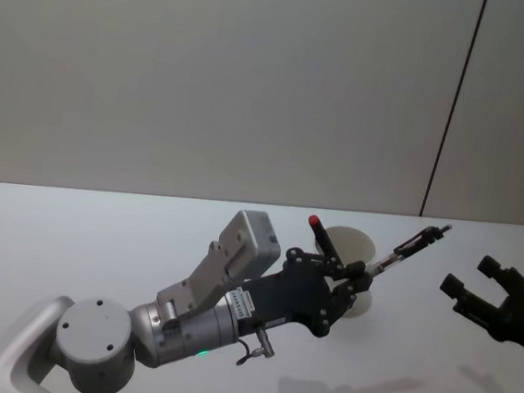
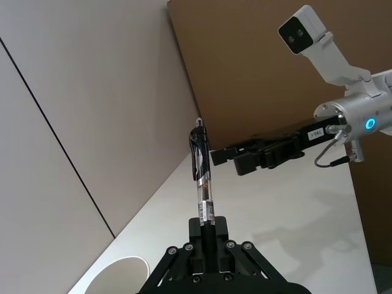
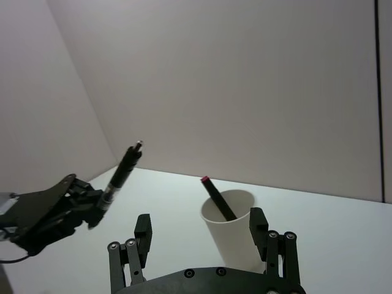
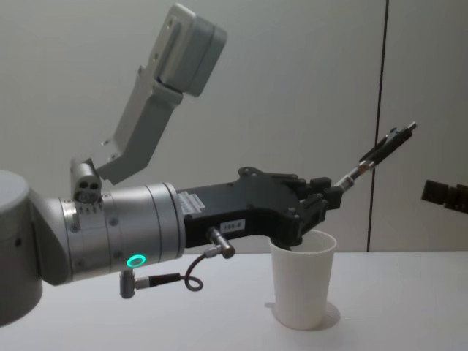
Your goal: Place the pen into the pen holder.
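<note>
My left gripper (image 1: 358, 278) is shut on the lower end of a black and clear pen (image 1: 410, 248), which slants up and away to the right. In the chest view the left gripper (image 4: 330, 197) hovers just above the rim of the pen holder (image 4: 303, 281), a white paper cup, with the pen (image 4: 378, 156) tilted beyond it. In the left wrist view the pen (image 2: 203, 177) rises from the left gripper (image 2: 208, 225), and the pen holder (image 2: 119, 275) is below. A second, red-tipped pen (image 3: 215, 197) leans inside the pen holder (image 3: 236, 236). My right gripper (image 1: 493, 301) waits open to the right.
The white table (image 1: 72, 243) runs back to a plain grey wall with a dark vertical seam (image 1: 451, 113). The right gripper (image 4: 446, 194) sits at the chest view's right edge, level with the pen's grip.
</note>
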